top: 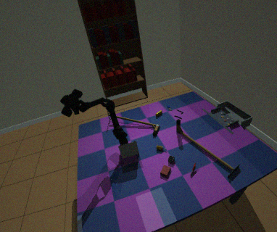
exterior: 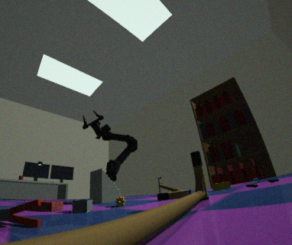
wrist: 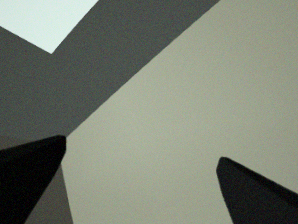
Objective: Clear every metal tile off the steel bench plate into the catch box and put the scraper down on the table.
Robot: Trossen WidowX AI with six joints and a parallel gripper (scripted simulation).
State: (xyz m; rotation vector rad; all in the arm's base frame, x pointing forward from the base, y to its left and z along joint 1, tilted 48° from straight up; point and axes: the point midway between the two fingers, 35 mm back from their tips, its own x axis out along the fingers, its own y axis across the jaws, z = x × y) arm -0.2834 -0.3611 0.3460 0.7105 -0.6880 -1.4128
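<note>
The long scraper [top: 205,149] [exterior: 136,227] lies on the table, its wide dark blade at the front right and a dark upright grip at its other end. The steel bench plate [top: 214,115] is at the far right in the top view, with several small tiles [top: 222,117] around it. Whether each tile is on the plate or in the box is too small to tell. The grey catch box [top: 251,121] adjoins the plate. My gripper [top: 67,97] [exterior: 89,114] [wrist: 142,151] is open and empty, raised high on the side away from the plate and far from the scraper.
A shorter wooden-handled tool [top: 136,121] [exterior: 173,194] lies near the arm's base. A red block [top: 165,171] [exterior: 51,206], a dark cube [top: 171,159] [exterior: 82,206], a small red tool [top: 193,168] and a yellow block [top: 159,113] [exterior: 221,186] lie about the table.
</note>
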